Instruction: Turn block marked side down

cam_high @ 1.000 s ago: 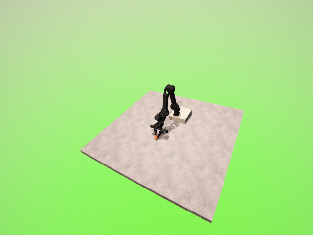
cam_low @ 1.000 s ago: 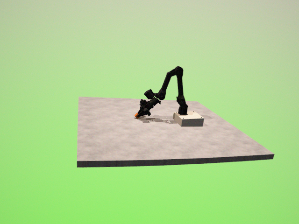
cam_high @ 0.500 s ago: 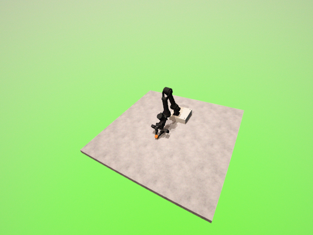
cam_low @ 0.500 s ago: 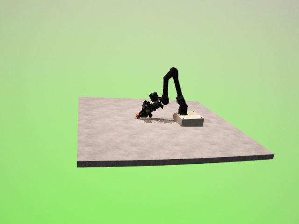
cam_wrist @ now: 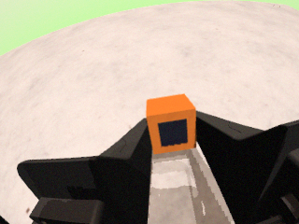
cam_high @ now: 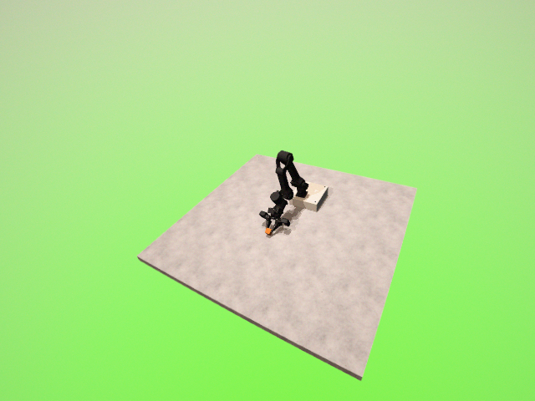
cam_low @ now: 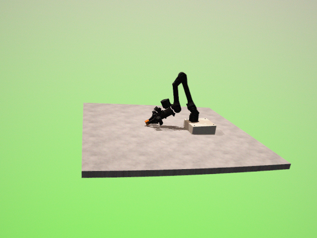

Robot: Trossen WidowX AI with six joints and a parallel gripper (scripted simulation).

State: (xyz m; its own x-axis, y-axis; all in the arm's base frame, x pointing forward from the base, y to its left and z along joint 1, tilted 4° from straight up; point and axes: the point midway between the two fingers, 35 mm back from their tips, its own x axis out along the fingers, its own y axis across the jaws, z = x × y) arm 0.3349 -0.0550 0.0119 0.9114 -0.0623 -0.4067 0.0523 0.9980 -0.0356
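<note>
Block (cam_high: pixel 268 230) (cam_low: pixel 146 122) (cam_wrist: pixel 171 125) is gripped at the tips of the pincer (cam_high: pixel 268 230) (cam_low: pixel 147 123) (cam_wrist: pixel 170 119), marked side facing back between its fingers, inward from the bench's (cam_high: pixel 302 280) (cam_low: pixel 179 150) (cam_wrist: pixel 93 75) edges.

The orange block (cam_high: pixel 268 230) (cam_low: pixel 146 122) (cam_wrist: pixel 171 125) sits tilted between the tool's fingers, its dark square mark facing six o'clock in the wrist view, toward the camera.
</note>
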